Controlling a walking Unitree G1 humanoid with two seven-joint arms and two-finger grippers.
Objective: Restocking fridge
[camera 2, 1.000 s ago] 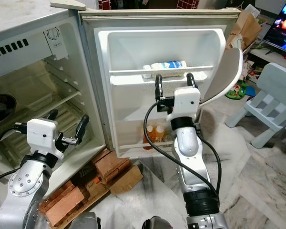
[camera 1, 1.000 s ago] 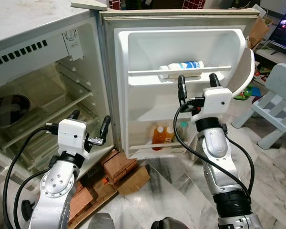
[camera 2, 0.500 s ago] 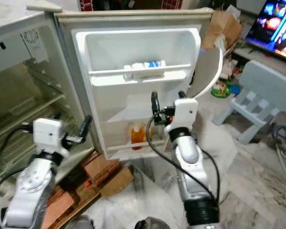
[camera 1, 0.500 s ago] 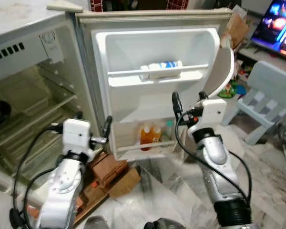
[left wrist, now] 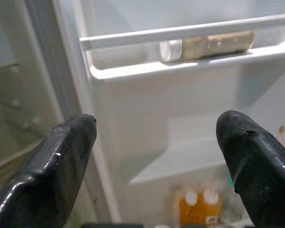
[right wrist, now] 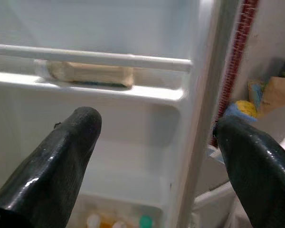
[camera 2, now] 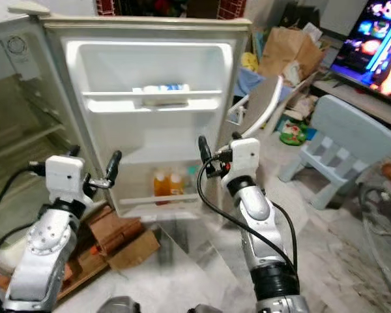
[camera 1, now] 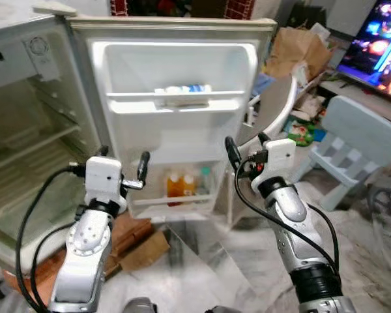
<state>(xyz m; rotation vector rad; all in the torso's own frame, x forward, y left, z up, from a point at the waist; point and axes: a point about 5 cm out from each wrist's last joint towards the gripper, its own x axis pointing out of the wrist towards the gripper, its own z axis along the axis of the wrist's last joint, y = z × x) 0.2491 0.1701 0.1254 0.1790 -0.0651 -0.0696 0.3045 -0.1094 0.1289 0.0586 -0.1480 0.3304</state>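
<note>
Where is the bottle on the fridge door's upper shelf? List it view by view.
Left eye view: bottle on its side on the upper door shelf, above centre.
Right eye view: bottle on that shelf, left of centre.
Left wrist view: bottle behind the rail.
Right wrist view: bottle behind the rail.
Shared landmark: the shelf's white rail.

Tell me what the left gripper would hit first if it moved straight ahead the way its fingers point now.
Probably the white inner wall of the open fridge door, just below the upper door shelf that holds the lying bottle. The left gripper is open and empty; depth is unclear.
</note>
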